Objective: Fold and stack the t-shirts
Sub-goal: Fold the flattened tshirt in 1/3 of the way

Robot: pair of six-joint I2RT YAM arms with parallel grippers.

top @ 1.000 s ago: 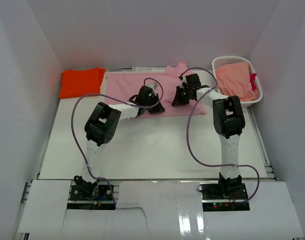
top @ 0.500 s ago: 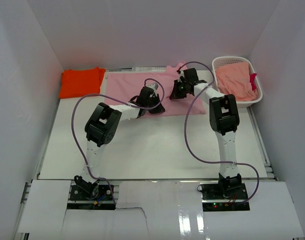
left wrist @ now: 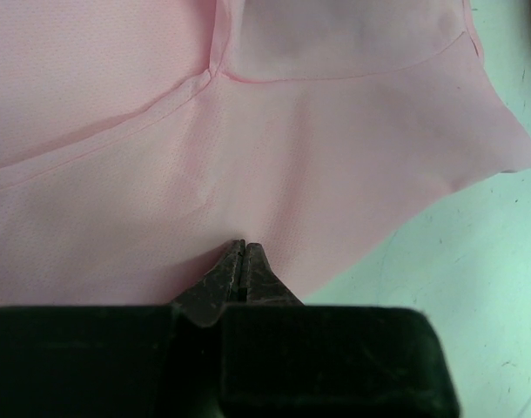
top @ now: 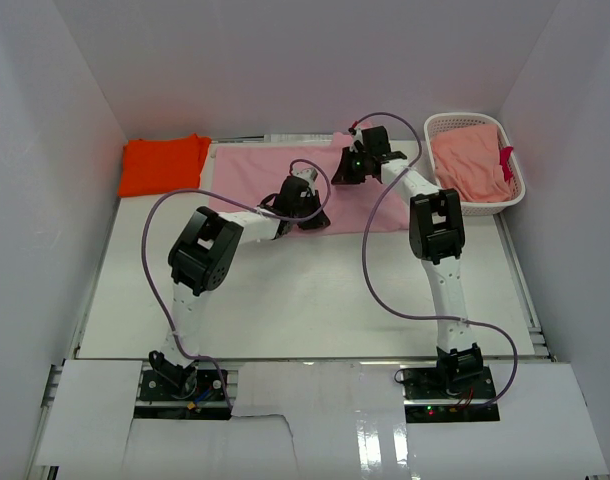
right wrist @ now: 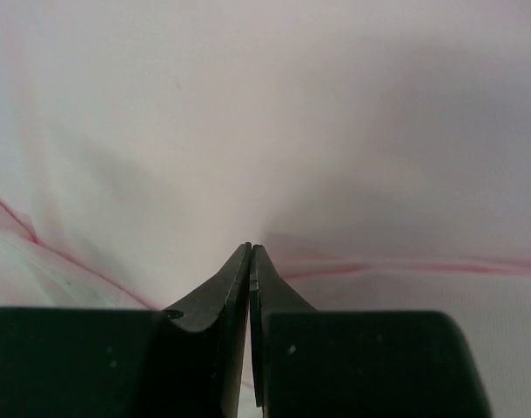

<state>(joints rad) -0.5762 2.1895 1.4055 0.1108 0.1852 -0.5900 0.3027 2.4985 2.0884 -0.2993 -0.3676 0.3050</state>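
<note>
Overhead, a light pink t-shirt (top: 255, 170) lies spread across the far part of a white surface (top: 285, 290). A bright orange t-shirt (top: 163, 165) sits folded in the far left corner, close to the pink one's left edge.

The left pincer (top: 307, 210) rests at the pink shirt's near edge, its fingers pressed together and apparently pinching the cloth there. The right pincer (top: 343, 172) is over the shirt's right part, also pressed together. Cloth gathers in creases up to its tips, so it looks to be pinching a raised layer of the same shirt.

Several things could go wrong. The thin cloth could slip from either narrow grip, dropping the fold partway and leaving it crooked. If the two arms pull in different directions, the shirt could bunch or drag along the surface towards the orange shirt. The right arm's looping cable hangs over the cloth and might snag it.

Some things are hard to make out. Both arms cover the pinch points from above. The wrist views show mostly pink cloth, so how many layers each pincer holds cannot be told. The shirt's right sleeve and collar are partly hidden behind the right arm. A white basket (top: 465, 122) at far right holds a salmon cloth (top: 470, 160) whose shape is unclear.
</note>
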